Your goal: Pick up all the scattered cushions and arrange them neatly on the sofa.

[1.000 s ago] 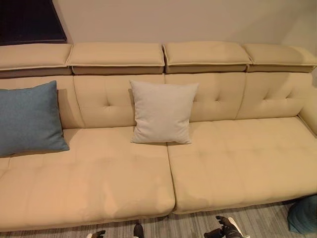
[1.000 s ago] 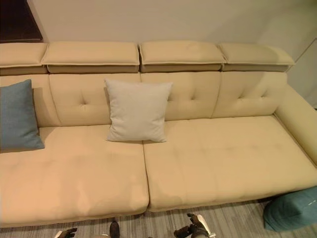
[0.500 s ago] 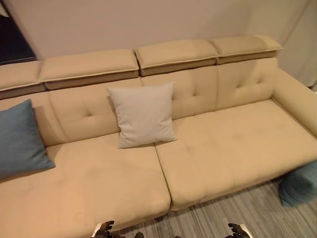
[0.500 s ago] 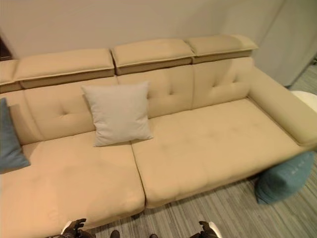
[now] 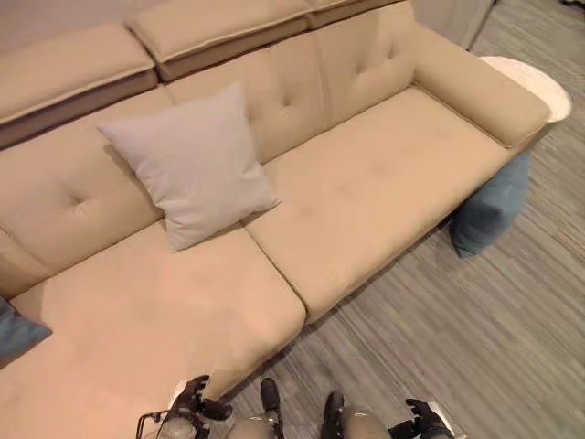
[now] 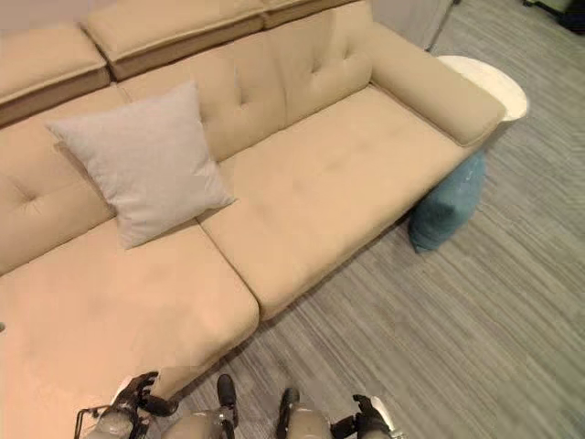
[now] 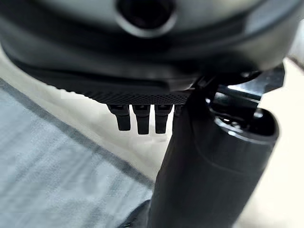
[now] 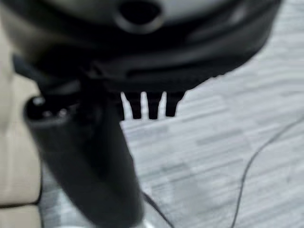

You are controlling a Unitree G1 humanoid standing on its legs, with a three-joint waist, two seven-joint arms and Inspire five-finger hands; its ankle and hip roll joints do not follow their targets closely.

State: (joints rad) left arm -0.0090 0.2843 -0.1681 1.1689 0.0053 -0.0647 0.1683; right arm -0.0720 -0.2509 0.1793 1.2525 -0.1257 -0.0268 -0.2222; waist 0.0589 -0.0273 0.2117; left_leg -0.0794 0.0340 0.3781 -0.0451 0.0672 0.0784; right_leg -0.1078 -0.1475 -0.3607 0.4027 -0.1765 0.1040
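One teal cushion (image 5: 489,206) on floor, leaning against sofa (image 5: 384,183) front below right armrest, beside white side table (image 5: 539,82); grey cushion (image 5: 187,165) upright against backrest; blue cushion (image 5: 14,329) corner at seat's left edge; both hands low, holding nothing, fingers relaxed; teal cushion lies forward and to the right of right hand (image 5: 425,421), nearer it than left hand (image 5: 192,402); long axis roughly upright
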